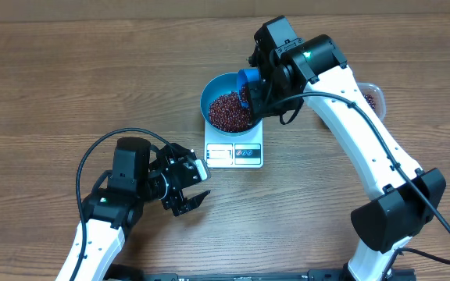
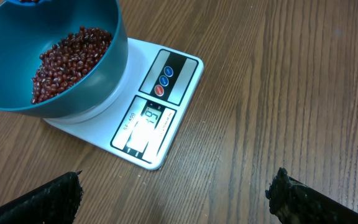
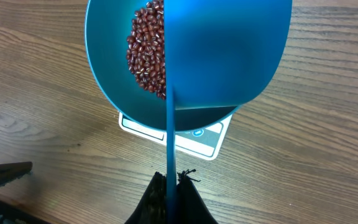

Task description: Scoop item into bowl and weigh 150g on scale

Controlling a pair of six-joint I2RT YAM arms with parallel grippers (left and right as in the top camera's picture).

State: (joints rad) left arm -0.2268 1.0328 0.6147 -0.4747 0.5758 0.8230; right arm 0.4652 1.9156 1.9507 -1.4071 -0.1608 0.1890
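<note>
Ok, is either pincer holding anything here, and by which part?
The right pincer is shut on the blue scoop, gripping its handle, with the scoop over the bowl. The left pincer is open and holds nothing.

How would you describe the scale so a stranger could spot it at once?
On the wooden table, find the teal bowl of red-brown beans. The scale sits beneath it: the only flat white square slab, where its neighbours are round and blue.

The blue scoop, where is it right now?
In the overhead view the scoop sits above the right rim of the bowl, which stands on the scale. The right end effector grips its handle.
</note>
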